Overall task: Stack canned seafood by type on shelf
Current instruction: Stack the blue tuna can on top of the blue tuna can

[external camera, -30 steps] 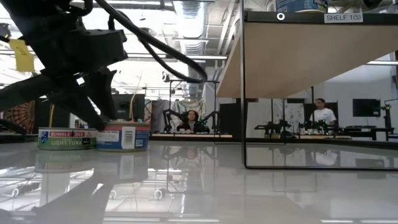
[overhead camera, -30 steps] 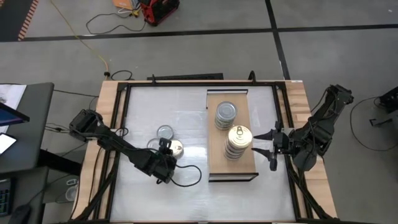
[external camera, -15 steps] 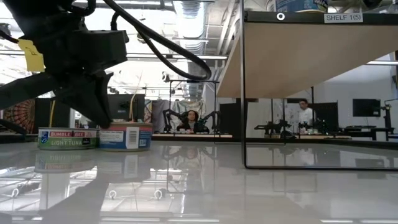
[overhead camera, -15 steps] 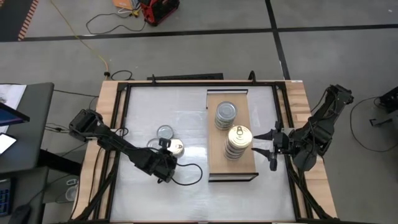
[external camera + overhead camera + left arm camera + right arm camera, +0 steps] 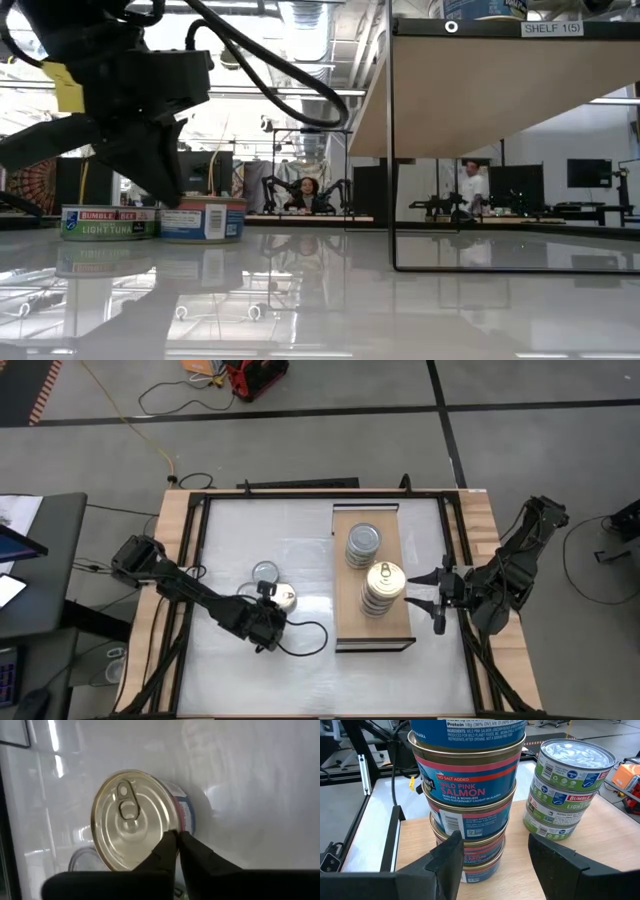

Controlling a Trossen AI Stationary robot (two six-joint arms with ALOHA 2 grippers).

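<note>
Gold lids mark one sort of tin. From above, the long light-wood shelf with its thin dark frame (image 5: 345, 622) carries two stacks: plain silver-lidded round tins (image 5: 363, 545) and gold pull-tab round tins (image 5: 384, 588). On the glossy white surface (image 5: 300, 530) lie two loose silver-lidded tins (image 5: 265, 572) and a gold-lidded tin (image 5: 284, 599). The left gripper (image 5: 268, 594) is at the gold one; the right gripper (image 5: 424, 589) waits beside the shelf.

At table height, a green-labelled light tuna tin (image 5: 108, 222) and a blue-labelled tin (image 5: 205, 219) stand side by side.

The left wrist shows dark fingers (image 5: 165, 849) pressed together, tips at the gold lid's rim (image 5: 127, 825).

The right wrist shows fingers (image 5: 449, 852) apart, holding nothing, facing pink salmon tins (image 5: 470, 795) and green-labelled tins (image 5: 567, 790).
</note>
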